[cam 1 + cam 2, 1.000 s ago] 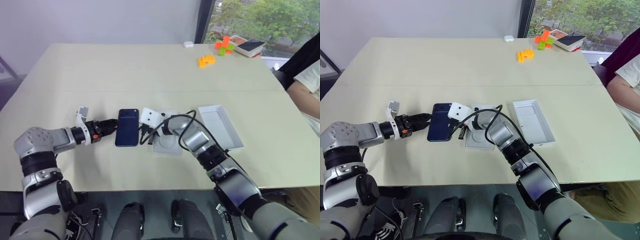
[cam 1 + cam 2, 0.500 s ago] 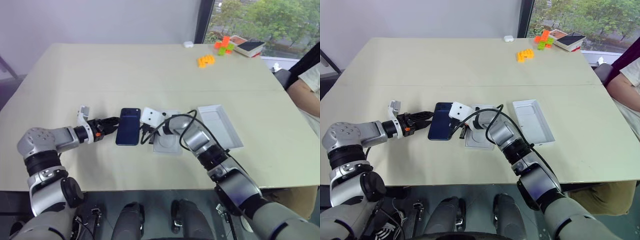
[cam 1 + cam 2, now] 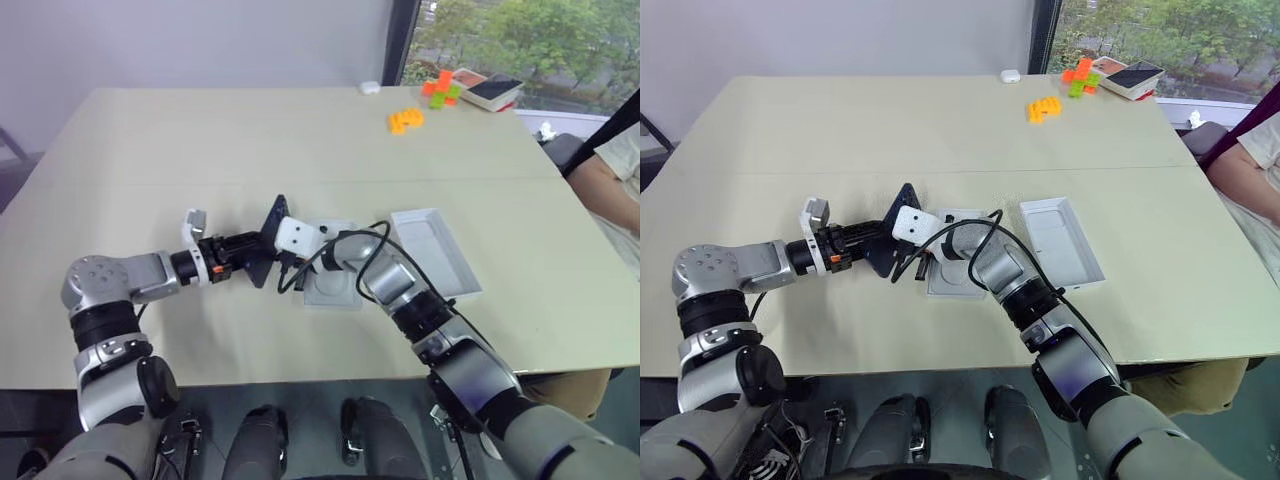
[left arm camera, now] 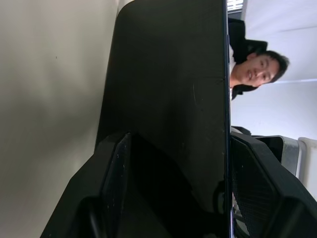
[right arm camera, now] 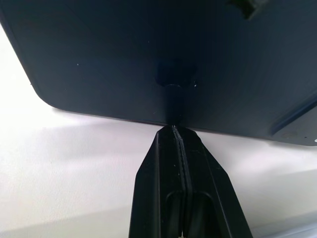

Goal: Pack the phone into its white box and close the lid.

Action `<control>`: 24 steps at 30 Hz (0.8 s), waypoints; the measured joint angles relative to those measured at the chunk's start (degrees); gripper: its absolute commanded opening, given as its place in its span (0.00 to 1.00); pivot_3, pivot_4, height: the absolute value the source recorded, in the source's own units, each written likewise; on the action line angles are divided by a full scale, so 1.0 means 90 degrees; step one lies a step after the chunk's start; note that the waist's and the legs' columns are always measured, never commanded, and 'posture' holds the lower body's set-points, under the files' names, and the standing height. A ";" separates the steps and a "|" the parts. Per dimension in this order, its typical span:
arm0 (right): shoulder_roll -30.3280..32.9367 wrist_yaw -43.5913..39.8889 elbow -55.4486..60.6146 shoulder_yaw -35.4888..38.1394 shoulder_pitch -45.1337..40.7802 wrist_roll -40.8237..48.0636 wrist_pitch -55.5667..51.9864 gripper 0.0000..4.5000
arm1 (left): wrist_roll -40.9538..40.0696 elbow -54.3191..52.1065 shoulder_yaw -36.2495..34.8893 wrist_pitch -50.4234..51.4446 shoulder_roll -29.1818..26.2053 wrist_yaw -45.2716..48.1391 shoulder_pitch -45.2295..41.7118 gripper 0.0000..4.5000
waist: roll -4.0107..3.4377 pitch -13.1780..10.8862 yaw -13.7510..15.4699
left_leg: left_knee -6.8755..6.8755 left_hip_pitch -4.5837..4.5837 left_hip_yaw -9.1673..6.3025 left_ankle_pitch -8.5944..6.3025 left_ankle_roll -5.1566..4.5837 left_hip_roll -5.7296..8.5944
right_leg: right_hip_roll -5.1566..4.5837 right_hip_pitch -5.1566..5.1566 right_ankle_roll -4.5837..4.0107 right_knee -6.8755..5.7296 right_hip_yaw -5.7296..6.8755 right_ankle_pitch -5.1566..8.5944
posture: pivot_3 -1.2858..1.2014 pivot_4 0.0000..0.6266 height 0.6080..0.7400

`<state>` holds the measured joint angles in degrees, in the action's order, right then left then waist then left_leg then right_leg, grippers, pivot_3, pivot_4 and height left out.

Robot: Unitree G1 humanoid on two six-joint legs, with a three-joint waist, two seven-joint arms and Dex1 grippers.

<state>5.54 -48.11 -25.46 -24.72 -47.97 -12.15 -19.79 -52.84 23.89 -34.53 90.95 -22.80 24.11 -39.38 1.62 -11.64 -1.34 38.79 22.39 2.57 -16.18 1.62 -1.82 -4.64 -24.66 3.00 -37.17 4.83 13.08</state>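
Phone (image 3: 268, 243) tilted beside white box (image 3: 328, 288)

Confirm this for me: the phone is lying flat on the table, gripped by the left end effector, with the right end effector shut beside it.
Not quite. The phone is not lying flat: the left eye view shows it tipped up on edge off the table. Nor does the left end effector grip it yet: its fingers are part open, on both sides in the left wrist view. The rest stands: the right end effector is shut beside it.
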 measured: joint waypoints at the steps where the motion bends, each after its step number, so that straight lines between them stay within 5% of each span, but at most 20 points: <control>1: -0.0001 0.0000 0.0000 -0.0005 0.0000 0.0000 0.0014 0.00 | -0.0038 0.0000 0.0007 0.0001 -0.0029 0.0000 0.0038 0.67 | 0.0000 0.0000 -0.0004 | -0.0002 0.0000 0.0000 0.0000 0.0001 0.0000 | 0.0000 -0.0001 0.0000 0.0001 0.0000 0.0000 | 0.52 0.24 1.00; 19: -0.0006 0.0077 -0.0052 0.0028 -0.0009 0.0069 0.0074 0.00 | 0.0001 0.0084 0.0293 0.0137 -0.0910 0.0214 0.0225 0.67 | -0.0001 -0.0001 0.0011 | -0.0020 0.0010 0.0005 0.0009 0.0015 0.0002 | -0.0001 -0.0017 -0.0001 0.0011 0.0002 0.0000 | 0.52 0.24 1.00; 24: -0.0004 0.0097 -0.0057 0.0027 -0.0009 0.0063 0.0106 0.00 | 0.0125 0.0084 0.0516 0.0090 -0.0751 0.0334 0.0250 0.67 | -0.0001 -0.0001 0.0022 | -0.0025 0.0010 0.0007 0.0009 0.0015 0.0004 | -0.0002 -0.0018 -0.0001 0.0014 0.0002 0.0000 | 0.52 0.24 1.00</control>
<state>5.50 -47.23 -25.97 -24.49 -48.05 -11.58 -18.84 -51.72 24.65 -29.89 91.76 -29.56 27.11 -37.13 1.62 -11.65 -1.14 38.56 22.48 2.64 -16.10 1.76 -1.78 -4.65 -24.82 3.00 -37.04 4.85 13.08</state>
